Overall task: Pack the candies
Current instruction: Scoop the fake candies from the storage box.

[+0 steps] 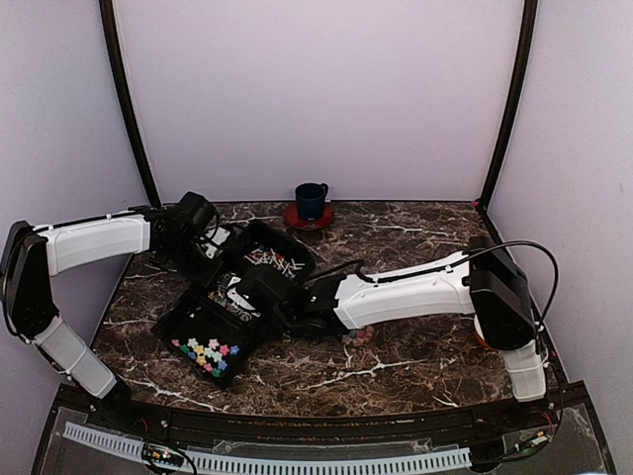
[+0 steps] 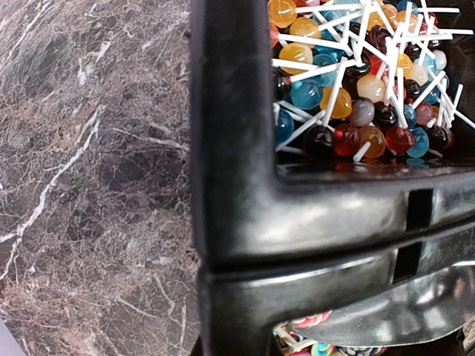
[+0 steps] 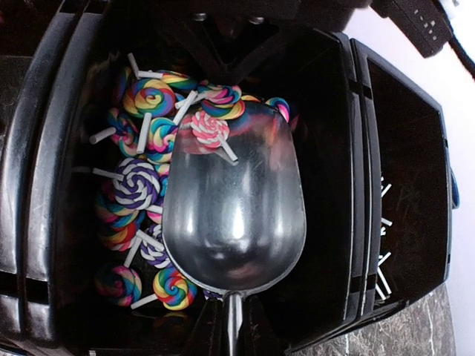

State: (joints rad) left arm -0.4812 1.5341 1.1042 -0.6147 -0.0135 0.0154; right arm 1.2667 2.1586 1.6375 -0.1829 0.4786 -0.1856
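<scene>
Shiny metal scoop [image 3: 234, 222], handle clamped in right gripper [image 3: 234, 332], right arm [image 1: 406, 292] stretched left over separate black plastic bins [image 3: 338, 185]. One pink swirl lollipop [image 3: 210, 127] lies in scoop; other candies [image 2: 349, 81] fill bins. Left gripper [image 1: 210, 237] closed at bin's left rim, fingers hidden.

Three black bins [image 2: 230, 148], one metal scoop [image 3: 234, 215], one blue cup [image 1: 311, 200], one red saucer [image 1: 322, 222], countless candies [image 2: 306, 93].
</scene>
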